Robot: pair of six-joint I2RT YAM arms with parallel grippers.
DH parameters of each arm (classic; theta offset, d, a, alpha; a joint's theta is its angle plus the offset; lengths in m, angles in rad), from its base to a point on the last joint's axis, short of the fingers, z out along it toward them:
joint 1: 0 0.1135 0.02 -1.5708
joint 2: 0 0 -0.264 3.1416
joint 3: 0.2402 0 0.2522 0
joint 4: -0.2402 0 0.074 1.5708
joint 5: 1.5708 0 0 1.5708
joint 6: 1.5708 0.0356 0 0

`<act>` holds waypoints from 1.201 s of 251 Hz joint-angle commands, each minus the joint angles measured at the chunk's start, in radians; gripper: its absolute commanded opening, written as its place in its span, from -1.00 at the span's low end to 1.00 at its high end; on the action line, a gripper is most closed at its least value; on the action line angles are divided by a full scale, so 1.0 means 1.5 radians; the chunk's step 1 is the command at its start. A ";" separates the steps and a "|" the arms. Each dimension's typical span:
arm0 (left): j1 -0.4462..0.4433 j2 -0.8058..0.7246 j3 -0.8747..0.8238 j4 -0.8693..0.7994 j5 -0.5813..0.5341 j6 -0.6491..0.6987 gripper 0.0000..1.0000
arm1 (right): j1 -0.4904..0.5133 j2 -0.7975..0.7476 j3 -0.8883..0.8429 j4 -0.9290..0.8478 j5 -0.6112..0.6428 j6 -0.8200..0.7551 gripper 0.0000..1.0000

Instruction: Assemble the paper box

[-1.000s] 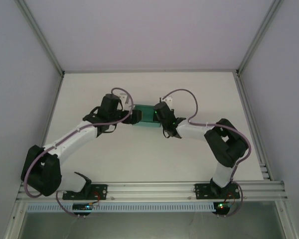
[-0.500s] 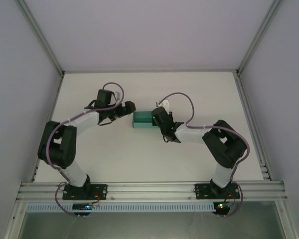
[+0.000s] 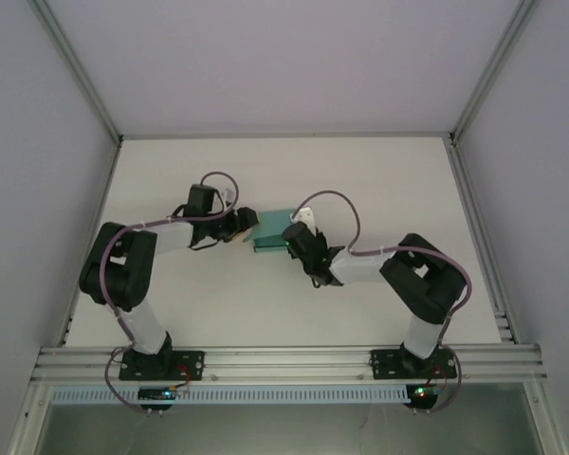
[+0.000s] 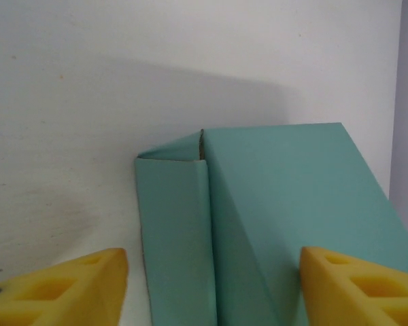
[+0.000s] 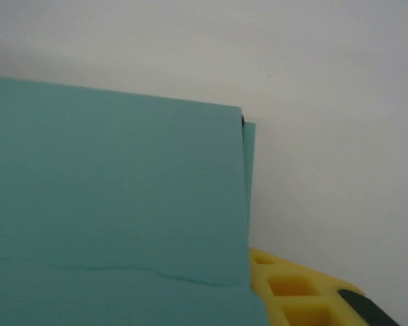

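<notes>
A: Where is the teal-green folded card box (image 3: 268, 230)?
B: Mid white tabletop (image 3: 218, 303), between the grippers.
A: Left gripper (image 4: 214, 292)?
B: Jaws wide, straddling the box's end; a gap shows beside one yellow pad (image 4: 68, 285).
A: Right gripper (image 3: 291, 237)?
B: One yellow finger (image 5: 296, 292) just beside the box's edge; can't tell its opening.

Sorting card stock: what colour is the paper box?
Paper box is teal-green; clearest in left wrist view.
</notes>
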 commanded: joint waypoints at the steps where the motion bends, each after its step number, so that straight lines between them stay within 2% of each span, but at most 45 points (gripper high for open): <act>1: -0.004 0.019 -0.009 0.003 0.001 0.008 0.16 | -0.001 -0.044 -0.006 -0.041 -0.018 -0.019 -0.22; 31: -0.007 0.030 -0.013 0.020 0.012 0.005 0.09 | 0.000 -0.080 -0.008 -0.080 -0.029 -0.015 -0.03; 82: -0.008 0.055 -0.002 0.000 -0.021 0.024 -0.03 | 0.005 -0.159 -0.006 -0.219 -0.079 0.031 0.21; 107: -0.007 0.066 0.005 -0.005 -0.032 0.031 -0.09 | 0.001 -0.202 -0.033 -0.242 -0.109 0.040 0.49; 142: -0.003 0.093 0.013 0.002 -0.020 0.038 -0.23 | -0.032 -0.239 -0.052 -0.243 -0.150 0.031 0.98; 159: 0.003 0.107 0.014 0.013 -0.008 0.035 -0.34 | -0.062 -0.246 -0.045 -0.243 -0.188 0.036 0.99; 186: 0.012 0.118 0.007 0.036 0.013 0.031 -0.45 | -0.135 -0.234 -0.013 -0.252 -0.321 0.036 0.99; 212: 0.021 0.126 -0.002 0.055 0.030 0.026 -0.59 | -0.205 -0.199 0.041 -0.278 -0.432 0.057 0.99; 237: 0.033 0.138 -0.009 0.075 0.055 0.010 -0.64 | -0.261 -0.144 0.100 -0.322 -0.516 0.100 0.99; 301: 0.048 0.155 -0.033 0.130 0.081 -0.012 -0.70 | -0.287 -0.005 0.196 -0.323 -0.642 0.147 0.99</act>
